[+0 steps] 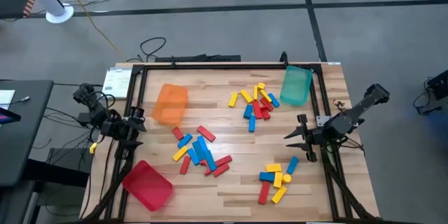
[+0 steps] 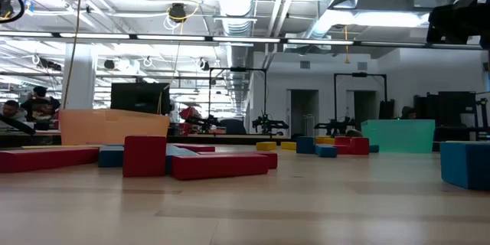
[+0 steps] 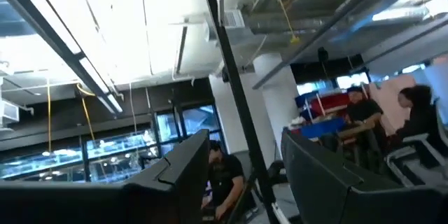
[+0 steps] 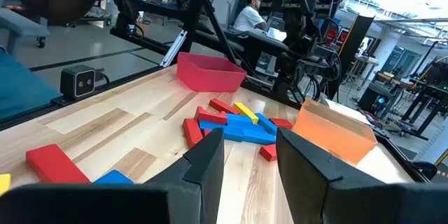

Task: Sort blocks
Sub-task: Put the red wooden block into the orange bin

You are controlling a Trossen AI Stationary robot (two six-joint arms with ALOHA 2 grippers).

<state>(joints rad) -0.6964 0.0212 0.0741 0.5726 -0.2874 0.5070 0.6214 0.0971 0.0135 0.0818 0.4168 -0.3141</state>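
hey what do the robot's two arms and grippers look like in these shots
Both arms are dark, almost black, jointed links. The left gripper and right gripper each end in two dark, flat, angular fingers. Black cables trail around the left arm's base, with a small yellow part beside it.

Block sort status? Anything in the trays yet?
Nothing done: the orange tray, red tray and green tray look empty. Nothing in hand: the left gripper and right gripper stand open at the table's sides. Left: all three block piles.
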